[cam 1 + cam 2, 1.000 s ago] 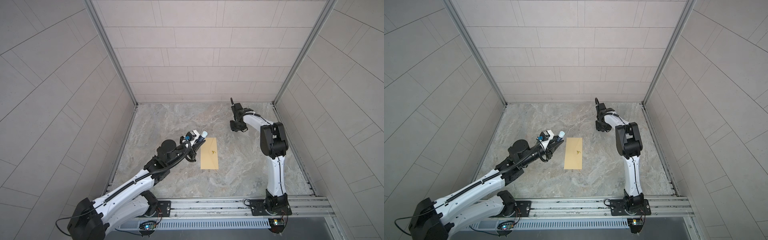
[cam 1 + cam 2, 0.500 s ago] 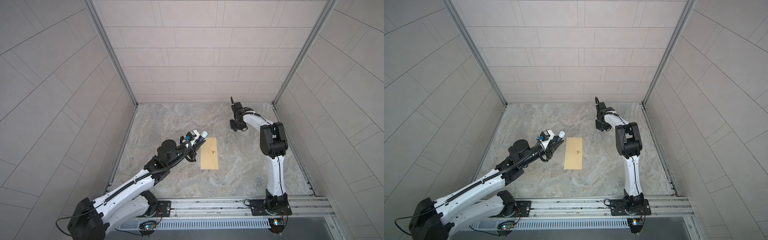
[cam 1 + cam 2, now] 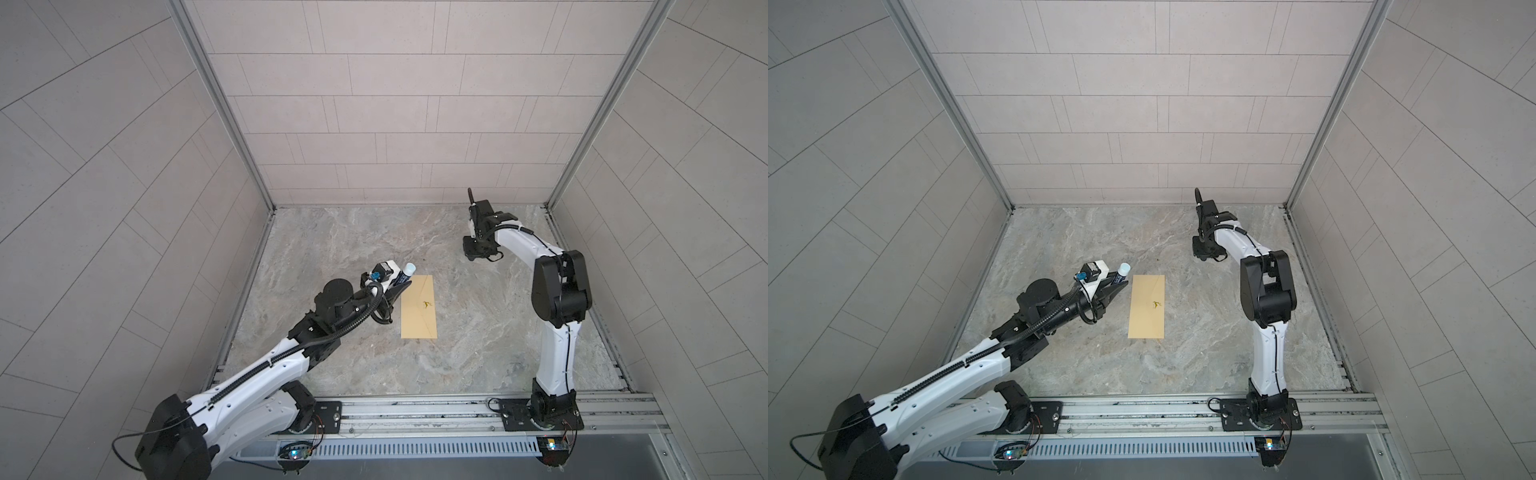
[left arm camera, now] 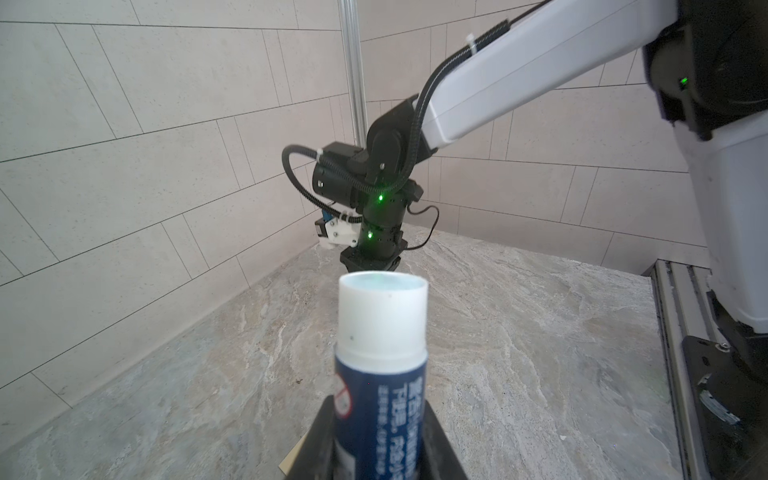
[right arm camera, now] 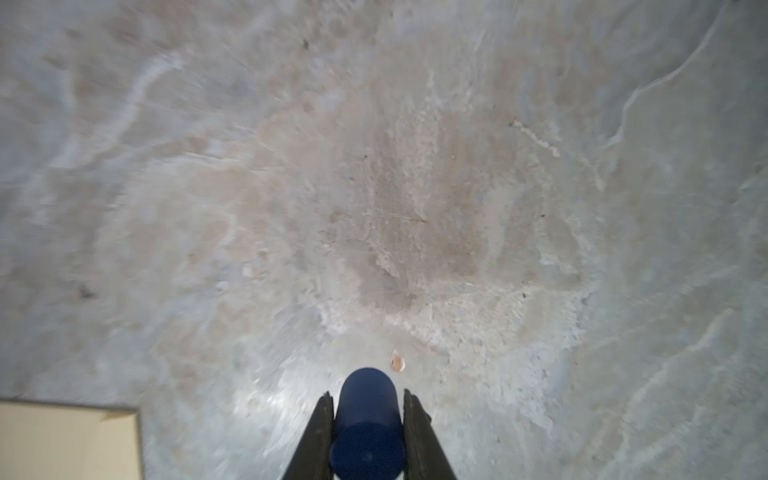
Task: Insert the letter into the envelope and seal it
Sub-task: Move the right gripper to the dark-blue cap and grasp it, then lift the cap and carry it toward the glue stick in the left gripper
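You see the plain yellow-tan manila envelope (image 3: 419, 316) (image 3: 1147, 320) lying flat on the marbled tabletop (image 3: 478, 345) near its middle in both top views, its long sides running front to back, with a small dark squiggle (image 3: 426, 304) near its centre and one corner showing in the right wrist view (image 5: 66, 440).
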Available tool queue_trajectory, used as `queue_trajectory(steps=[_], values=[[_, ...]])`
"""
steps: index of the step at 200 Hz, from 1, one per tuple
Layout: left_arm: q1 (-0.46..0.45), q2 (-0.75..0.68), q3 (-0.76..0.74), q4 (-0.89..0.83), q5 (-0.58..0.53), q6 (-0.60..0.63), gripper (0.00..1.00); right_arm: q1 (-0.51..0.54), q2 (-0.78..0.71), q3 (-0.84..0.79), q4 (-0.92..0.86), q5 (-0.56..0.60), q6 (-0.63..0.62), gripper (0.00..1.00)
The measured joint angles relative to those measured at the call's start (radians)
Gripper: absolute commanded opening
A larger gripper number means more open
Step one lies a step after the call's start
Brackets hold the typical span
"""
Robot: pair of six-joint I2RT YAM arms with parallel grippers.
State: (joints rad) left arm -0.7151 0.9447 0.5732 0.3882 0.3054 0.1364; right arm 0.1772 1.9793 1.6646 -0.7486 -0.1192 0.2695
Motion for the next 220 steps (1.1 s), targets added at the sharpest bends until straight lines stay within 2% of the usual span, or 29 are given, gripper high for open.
queue_trajectory(steps=[49, 89, 152, 220], values=[[0.000, 0.014, 0.001, -0.013, 0.027, 0.011, 0.00, 0.012, -0.354, -0.052, -0.003, -0.225, -0.002, 0.23], [0.000, 0.023, 0.009, -0.036, 0.047, 0.019, 0.00, 0.067, -0.539, -0.161, -0.005, -0.394, 0.001, 0.24], [-0.001, 0.050, 0.017, -0.047, 0.090, 0.022, 0.00, 0.166, -0.669, -0.190, -0.027, -0.574, 0.021, 0.25], [-0.008, 0.060, 0.031, -0.050, 0.136, 0.024, 0.00, 0.343, -0.659, -0.177, -0.024, -0.612, 0.047, 0.25]])
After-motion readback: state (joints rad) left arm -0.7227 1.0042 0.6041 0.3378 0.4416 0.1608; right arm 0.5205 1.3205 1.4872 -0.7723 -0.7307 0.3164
